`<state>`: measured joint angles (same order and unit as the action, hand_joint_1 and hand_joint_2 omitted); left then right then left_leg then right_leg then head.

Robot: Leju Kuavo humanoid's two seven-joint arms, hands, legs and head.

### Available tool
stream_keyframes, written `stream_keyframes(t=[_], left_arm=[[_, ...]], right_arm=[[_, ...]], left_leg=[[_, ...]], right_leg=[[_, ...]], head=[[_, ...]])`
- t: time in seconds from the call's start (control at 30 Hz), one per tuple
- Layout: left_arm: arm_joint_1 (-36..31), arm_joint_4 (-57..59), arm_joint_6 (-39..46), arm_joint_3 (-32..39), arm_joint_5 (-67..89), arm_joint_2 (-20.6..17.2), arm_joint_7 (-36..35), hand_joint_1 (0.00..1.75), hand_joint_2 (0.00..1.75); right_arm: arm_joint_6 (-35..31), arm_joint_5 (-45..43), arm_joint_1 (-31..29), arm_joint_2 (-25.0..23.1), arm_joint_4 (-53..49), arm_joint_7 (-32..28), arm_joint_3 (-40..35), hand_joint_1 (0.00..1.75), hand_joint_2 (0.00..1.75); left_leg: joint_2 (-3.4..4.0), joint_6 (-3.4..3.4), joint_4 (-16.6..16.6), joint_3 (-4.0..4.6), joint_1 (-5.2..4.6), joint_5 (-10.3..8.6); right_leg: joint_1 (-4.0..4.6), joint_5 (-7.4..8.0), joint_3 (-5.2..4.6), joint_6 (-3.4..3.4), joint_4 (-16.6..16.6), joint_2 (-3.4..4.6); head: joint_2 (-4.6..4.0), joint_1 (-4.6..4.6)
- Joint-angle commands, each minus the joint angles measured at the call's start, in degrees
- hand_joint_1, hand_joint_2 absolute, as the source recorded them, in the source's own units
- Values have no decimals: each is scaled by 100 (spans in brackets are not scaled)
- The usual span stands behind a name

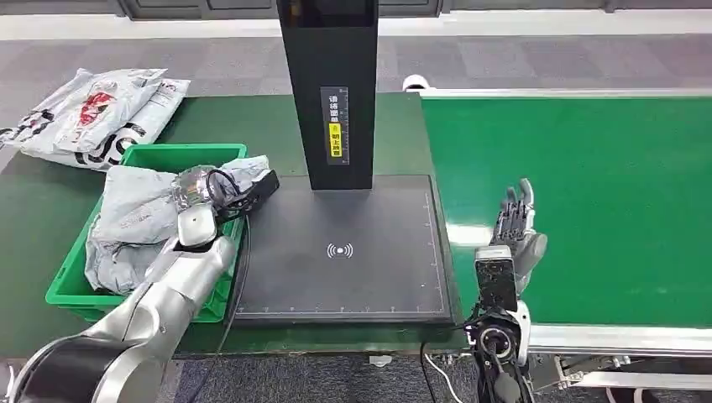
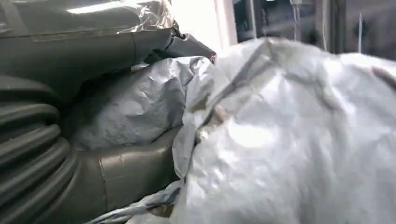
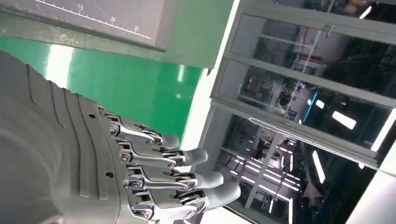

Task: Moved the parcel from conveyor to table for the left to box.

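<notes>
At the far left corner of the desk you have a pile of white bags, not part of this step. Nearer you, the green bin sits at the desk's left edge, beside the black scan pad. The parcel, a grey poly mailer, lies in the bin, crumpled and mounded above its rim.

Your left hand is over the bin's right rim, on the parcel's top corner. In the left wrist view the thumb and a finger bracket a bunched fold of the parcel, so it looks pinched; how the other fingers lie, you cannot tell.

Judging by the wrinkles, the parcel is soft, light and slick, with no stiff edge. It will sag and slide rather than hold shape, so take a gathered fold near the middle, not a loose corner, and expect the film to slip if you pinch thinly.

The black post stands at the pad's far edge.

Your right hand hovers over the near left edge of the green conveyor, fingers straight, close together, holding nothing.
</notes>
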<state>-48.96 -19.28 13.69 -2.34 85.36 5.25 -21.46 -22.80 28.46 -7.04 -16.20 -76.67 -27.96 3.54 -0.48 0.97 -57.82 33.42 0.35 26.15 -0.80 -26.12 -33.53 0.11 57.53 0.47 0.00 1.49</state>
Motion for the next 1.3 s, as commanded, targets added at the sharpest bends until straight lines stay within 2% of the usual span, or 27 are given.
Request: stream_keyframes(t=[0.03, 0.13, 0.57, 0.73, 0.8, 0.87, 0.9, 0.93, 0.97, 1.0, 1.03, 1.07, 1.13, 1.17, 1.3], left_arm=[[87, 664, -499, 702, -369, 249, 296, 0, 175], [-5, 644, -418, 868, -474, 321, 334, 0, 175], [-1, 639, -373, 902, -447, 312, 331, 0, 175], [-281, 584, 265, 1417, -637, 505, 604, 0, 175], [-422, 601, 265, 1280, -372, 493, 247, 0, 175], [-508, 520, 647, 1486, -466, 517, 443, 0, 175], [-573, 459, 1224, 1805, -769, 593, 1088, 0, 175], [-608, 469, 1203, 1811, -769, 592, 1084, 0, 175], [-678, 405, 1720, 2068, -1028, 666, 1667, 0, 0], [-774, 280, 1922, 2761, -1964, 808, 2874, 0, 0], [-837, 300, 1886, 2773, -1974, 799, 2872, 0, 0], [-954, 128, 1736, 3338, -3051, 1115, 4615, 0, 0], [-1001, 138, 1576, 3388, -3196, 1251, 4727, 0, 0], [-986, 125, 1596, 3375, -3284, 1405, 4842, 0, 0], [-866, 161, 1745, 3319, -3371, 1426, 4953, 0, 0]], right_arm=[[129, 169, -7, -174, -271, 214, 528, 0, 0], [106, 221, 81, -236, -438, 255, 578, 0, 0], [117, 252, 84, -256, -452, 278, 597, 0, 0], [-25, 315, 347, -380, -873, 293, 728, 0, 0], [-69, 312, 428, -380, -1016, 312, 718, 0, 0], [-130, 299, 524, -380, -1185, 353, 695, 0, 0], [-218, 300, 617, -380, -1287, 360, 684, 0, 0], [-223, 295, 642, -380, -1309, 364, 687, 0, 0], [-314, 278, 705, -380, -1392, 372, 667, 0, 0], [-379, 215, 715, -380, -1419, 367, 640, 0, 0], [-393, 217, 706, -380, -1423, 367, 627, 0, 0], [-589, 35, 782, -380, -1501, 332, 530, 0, 0], [-644, 23, 837, -380, -1543, 329, 487, 0, 0], [-678, 9, 885, -380, -1540, 325, 457, 0, 0], [-651, -93, 776, -248, -1098, 156, 437, 0, 0]], left_leg=[[-8, -4, 21, -20, -3, -12], [-47, -7, 16, -15, -1, -17], [-75, -23, 18, -29, -7, -25], [-90, -25, 15, -25, -15, -25], [-103, -25, 9, -16, -11, -25], [-110, -26, 3, -5, -9, -25], [-122, -25, -7, -7, -14, -18], [-123, -26, -5, 1, -10, -21], [-126, -28, -11, 9, -7, -20], [-125, -29, -5, 7, -9, -23], [-142, -30, -14, 18, -10, -23], [-138, -30, -18, 26, -10, -22], [-171, -38, -28, 49, -4, -27], [-165, -46, -28, 48, -5, -29], [-93, -45, -9, 32, -13, -22]], right_leg=[[-1, 8, 23, -2, -19, -17], [1, 3, 34, 1, -20, -57], [-4, 3, 65, 6, -29, -88], [-12, -3, 66, 9, -25, -100], [-9, -5, 64, 9, -26, -113], [-6, -7, 55, 9, -22, -121], [-12, -17, 56, 11, -8, -126], [-7, -13, 53, 10, -17, -131], [-4, -14, 48, 10, -13, -135], [-6, -12, 49, 9, -18, -135], [-7, -17, 40, 11, -10, -147], [-8, -15, 31, 13, -5, -143], [-1, -19, 26, 15, -7, -178], [-2, -18, 20, 16, -10, -174], [-10, 3, 22, 29, -28, -100]], head=[[0, 0], [0, 0], [-2, 0], [-2, 0], [0, 0], [0, 0], [0, 0], [0, 0], [-2, 0], [0, 0], [-2, 0], [0, 2], [0, 0], [0, 0], [-2, 0]])
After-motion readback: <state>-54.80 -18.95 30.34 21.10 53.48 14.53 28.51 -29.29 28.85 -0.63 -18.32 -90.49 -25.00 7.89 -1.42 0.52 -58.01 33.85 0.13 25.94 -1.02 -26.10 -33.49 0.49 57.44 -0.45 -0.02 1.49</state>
